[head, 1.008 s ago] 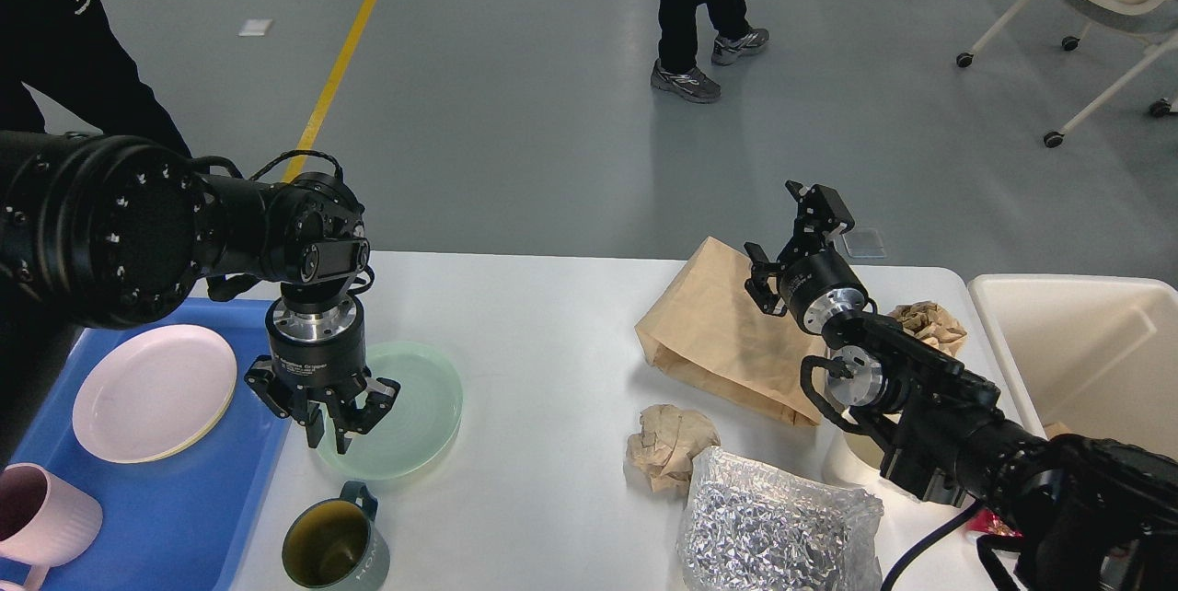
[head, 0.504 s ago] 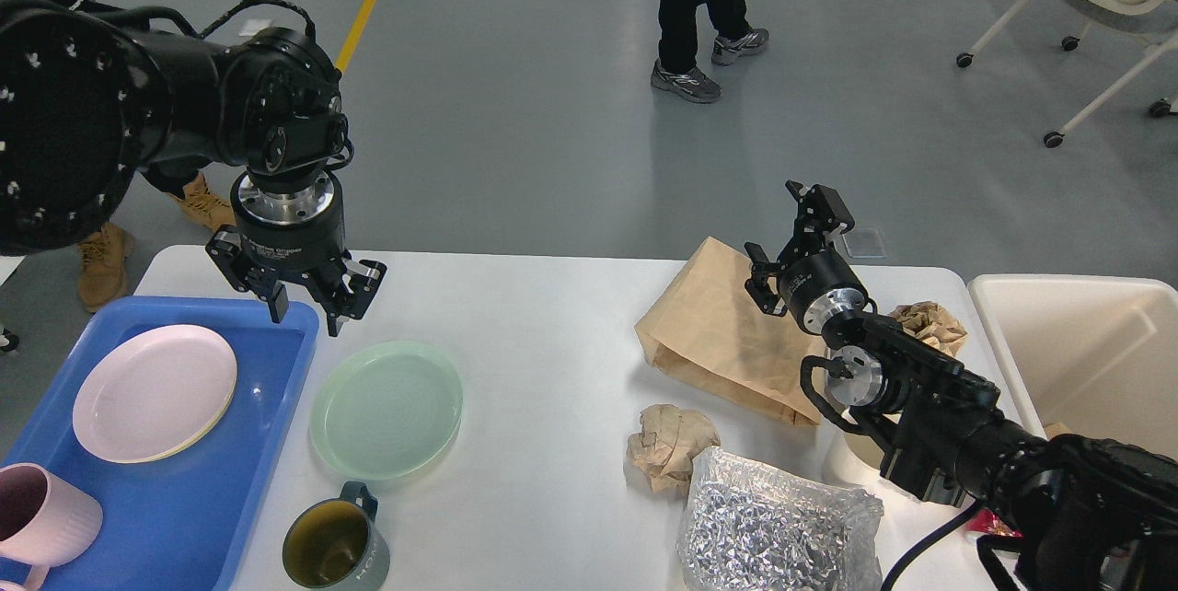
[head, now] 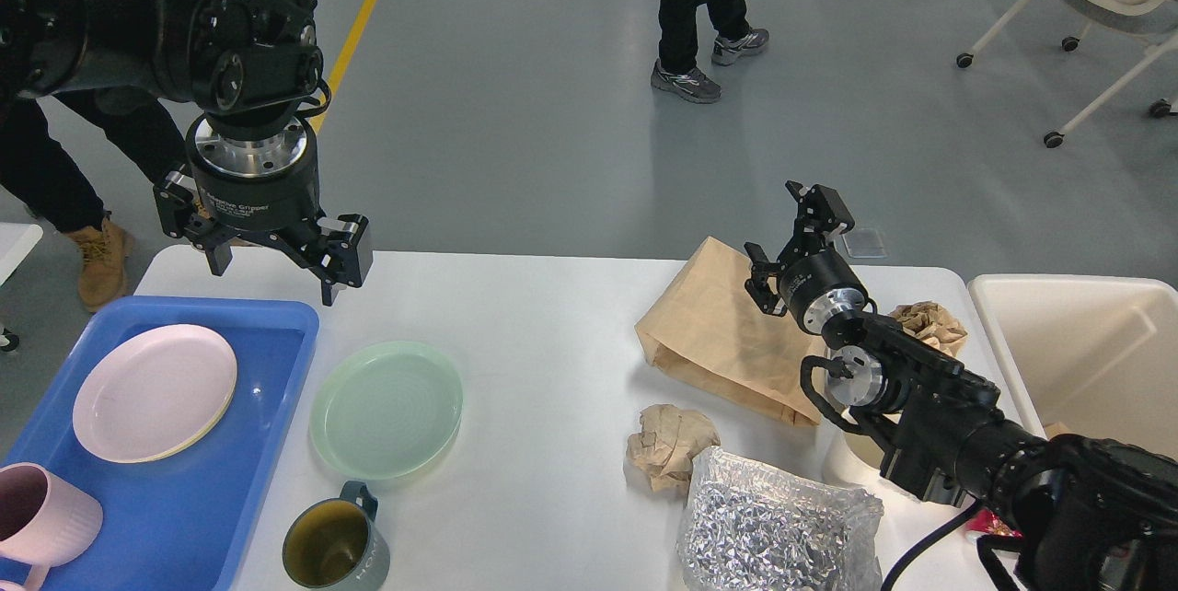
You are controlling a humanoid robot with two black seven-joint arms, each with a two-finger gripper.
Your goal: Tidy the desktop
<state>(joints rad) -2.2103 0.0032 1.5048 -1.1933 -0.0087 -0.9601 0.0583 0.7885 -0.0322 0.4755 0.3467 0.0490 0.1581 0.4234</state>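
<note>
The white desktop [head: 552, 333] holds a pale green plate [head: 386, 409], a dark green mug [head: 336, 547], a brown paper bag [head: 722, 333], a crumpled brown paper ball [head: 670, 446], a second paper ball [head: 929, 322] and a crinkled silver foil bag [head: 773, 527]. My left gripper [head: 274, 267] is open and empty, raised above the table's far left edge, well above the green plate. My right gripper [head: 780, 227] is open and empty, held above the top of the paper bag.
A blue tray [head: 198, 499] at the left holds a pink plate [head: 155, 391] and a pink mug [head: 41, 517]. A cream bin [head: 1086, 352] stands at the right. A small white cup [head: 851, 457] is mostly hidden behind my right arm. People stand beyond the table.
My left gripper has risen from just over the green plate and moved back and left, empty. The right arm has not moved.
</note>
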